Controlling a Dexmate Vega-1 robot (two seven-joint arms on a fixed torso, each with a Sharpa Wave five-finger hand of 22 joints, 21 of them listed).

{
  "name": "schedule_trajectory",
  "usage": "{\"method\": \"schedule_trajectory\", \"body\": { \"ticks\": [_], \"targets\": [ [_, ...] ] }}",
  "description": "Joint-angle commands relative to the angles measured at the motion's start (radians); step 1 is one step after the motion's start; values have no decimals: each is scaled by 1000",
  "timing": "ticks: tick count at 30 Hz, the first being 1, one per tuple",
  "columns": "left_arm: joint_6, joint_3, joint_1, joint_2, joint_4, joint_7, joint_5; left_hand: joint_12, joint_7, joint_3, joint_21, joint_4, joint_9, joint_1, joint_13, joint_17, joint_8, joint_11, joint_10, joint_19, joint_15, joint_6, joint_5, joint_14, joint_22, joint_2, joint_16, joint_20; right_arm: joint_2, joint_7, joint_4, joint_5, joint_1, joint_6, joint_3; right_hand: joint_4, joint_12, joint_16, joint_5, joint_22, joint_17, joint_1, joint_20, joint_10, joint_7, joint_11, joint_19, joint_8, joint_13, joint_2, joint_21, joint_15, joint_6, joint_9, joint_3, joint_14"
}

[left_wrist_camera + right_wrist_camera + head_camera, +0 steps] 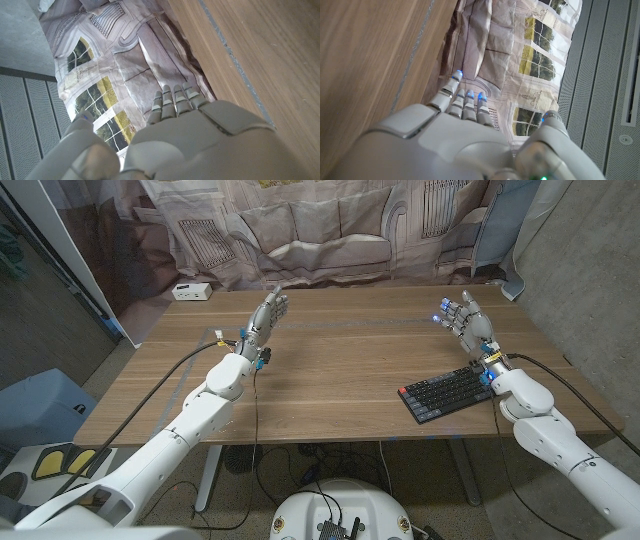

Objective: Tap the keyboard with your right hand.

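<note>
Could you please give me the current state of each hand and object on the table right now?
left hand: raised above the table, fingers apart, holding nothing.
right hand: raised beyond the keyboard, fingers apart, holding nothing, fingertips lit blue.
keyboard: lying flat at an angle near the table's front right edge, untouched.
white box: resting at the table's far left corner.
table: wooden, bearing the keyboard and box.

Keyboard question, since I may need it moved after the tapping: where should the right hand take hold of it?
Probably the keyboard's near long edge, from the robot's side: it lies flat and thin, angled on the table, just inward of the open right hand, so pinch across its narrow depth.
</note>
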Motion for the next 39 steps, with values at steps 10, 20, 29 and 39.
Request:
{"method": "schedule_trajectory", "body": {
  "ticks": [10, 20, 29, 39],
  "targets": [
    [-29, 3, 0, -22, 40, 24, 20, 7, -2, -2, -2, -10, 5, 6, 5, 5, 5, -3, 24, 20, -2, 33, -1, 31, 2, -1, 2, 1, -37, -69, -82, -36, -114, 5, 49, -7, 5, 3, -3, 6, 0, 14, 3, 20, -1, -5, 14, 7, 4, -1, 2, -7, 16, 5, 4, 19],
    [-13, 6, -1, -21, 30, 26, 19, 7, -2, -4, -3, -13, 5, 7, 5, 4, 3, -1, 34, 29, -3, 42, -1, 40, 2, 0, 1, -6, -45, -83, -107, -33, -166, 11, 78, -9, 4, 2, -3, 6, 0, 16, 6, 29, 0, -6, 20, 5, 4, 0, 0, -6, 23, 6, 4, 25],
    [0, 13, -5, -22, 28, 25, 21, 7, 0, -4, -6, -15, 5, 8, 5, 4, 3, -2, 40, 30, -5, 49, -1, 43, 2, 0, -1, -6, -41, -81, -129, -23, -210, 24, 98, -9, 4, 2, -3, 6, 0, 16, 5, 33, 1, -6, 23, 4, 4, 2, 0, -7, 25, 6, 4, 29],
    [6, 15, 2, -18, 14, 31, 25, 6, -1, -5, -8, -17, 5, 10, 5, 4, 3, -4, 46, 34, -7, 58, -1, 48, 2, 2, -3, -6, -45, -105, -172, -29, -276, 30, 135, -10, 2, 0, -3, 6, 0, 17, 4, 38, 2, -4, 26, 3, 4, 3, -2, -7, 27, 6, 4, 30]
  ]
}}
